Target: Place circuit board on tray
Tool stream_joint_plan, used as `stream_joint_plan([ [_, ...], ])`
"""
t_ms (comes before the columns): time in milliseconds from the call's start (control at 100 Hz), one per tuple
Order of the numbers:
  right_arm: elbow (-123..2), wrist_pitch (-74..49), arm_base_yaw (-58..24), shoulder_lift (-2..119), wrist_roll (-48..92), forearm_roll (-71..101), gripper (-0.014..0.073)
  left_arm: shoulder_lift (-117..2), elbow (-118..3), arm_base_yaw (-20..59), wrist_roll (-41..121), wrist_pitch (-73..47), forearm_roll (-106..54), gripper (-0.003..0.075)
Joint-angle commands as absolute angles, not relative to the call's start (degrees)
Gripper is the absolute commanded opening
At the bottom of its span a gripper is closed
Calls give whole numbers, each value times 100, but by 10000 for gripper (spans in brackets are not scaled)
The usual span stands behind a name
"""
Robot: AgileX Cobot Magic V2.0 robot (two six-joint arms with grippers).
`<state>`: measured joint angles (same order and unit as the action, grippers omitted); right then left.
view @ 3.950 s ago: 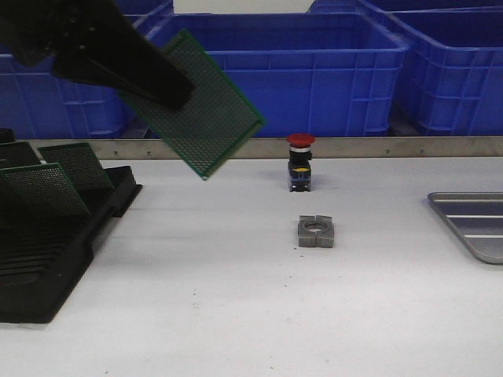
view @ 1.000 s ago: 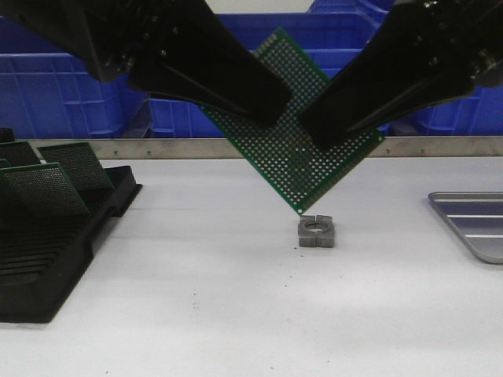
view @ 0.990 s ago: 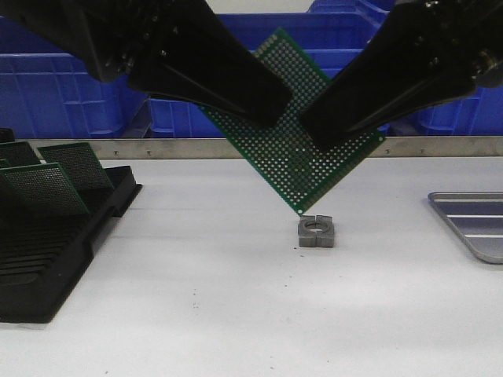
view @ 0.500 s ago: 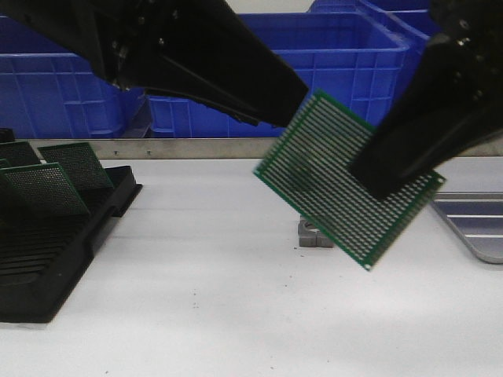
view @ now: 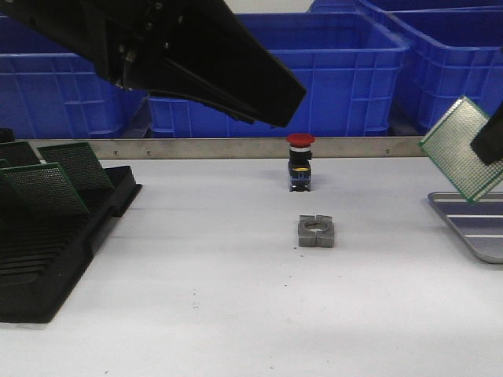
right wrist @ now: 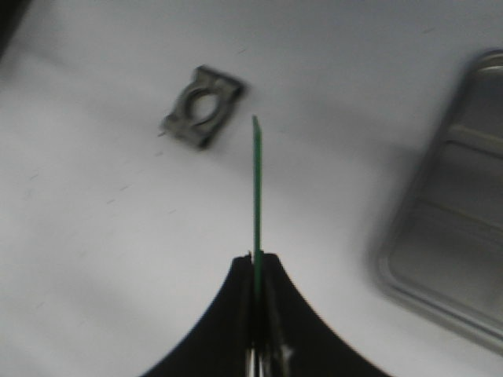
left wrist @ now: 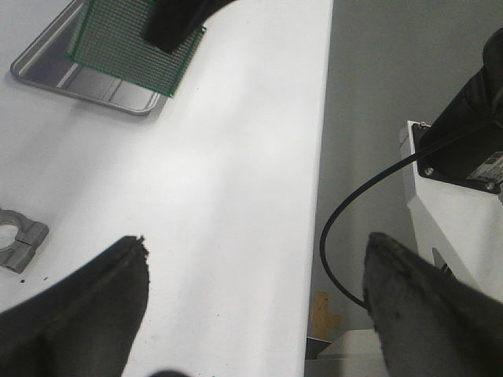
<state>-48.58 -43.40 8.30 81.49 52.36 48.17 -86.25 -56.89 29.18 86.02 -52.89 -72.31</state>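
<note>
The right pincer (right wrist: pixel 256 263), clenched on the circuit board (view: pixel 462 149), should tip it flat above the tray (view: pixel 471 228); the left pincer (left wrist: pixel 255 259) gapes empty.

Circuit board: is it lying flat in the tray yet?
No, the circuit board hangs tilted in the right tool above the tray.

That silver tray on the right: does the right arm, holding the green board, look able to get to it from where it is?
Probably yes. The right gripper, shut on the circuit board, hangs just above the tray, with nothing between them.
</note>
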Motion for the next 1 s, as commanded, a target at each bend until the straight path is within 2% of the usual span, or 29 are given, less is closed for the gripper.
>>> stream_joint_plan([
  [0,-4959,-3686,1035,8151,5233,5025,-63,-8447,-5854,2972,8554,-5364,-7612,524],
  [350,-4959,-2508,1125,8720,5110,5088,-46,-8447,-5854,2972,8554,-5364,-7612,516],
  [420,-4959,-2502,1125,8737,5083,5088,35,-8447,-5854,2972,8554,-5364,-7612,515],
  [470,-4959,-2484,1125,8737,5083,5088,139,-8447,-5854,2972,8554,-5364,-7612,515],
  [590,-4959,-2381,1125,8731,5083,5088,464,-8447,-5854,2972,8554,-5347,-7612,515],
  [660,-4959,-2308,1129,8731,5083,5088,572,-8447,-5854,2959,8554,-5318,-7612,515],
  [720,-4959,-2293,1136,8731,5083,5088,597,-8447,-5854,2883,8554,-5305,-7612,515],
  [990,-4959,-2343,1136,8720,5083,5088,591,-8388,-5854,2123,8554,-5316,-7307,515],
])
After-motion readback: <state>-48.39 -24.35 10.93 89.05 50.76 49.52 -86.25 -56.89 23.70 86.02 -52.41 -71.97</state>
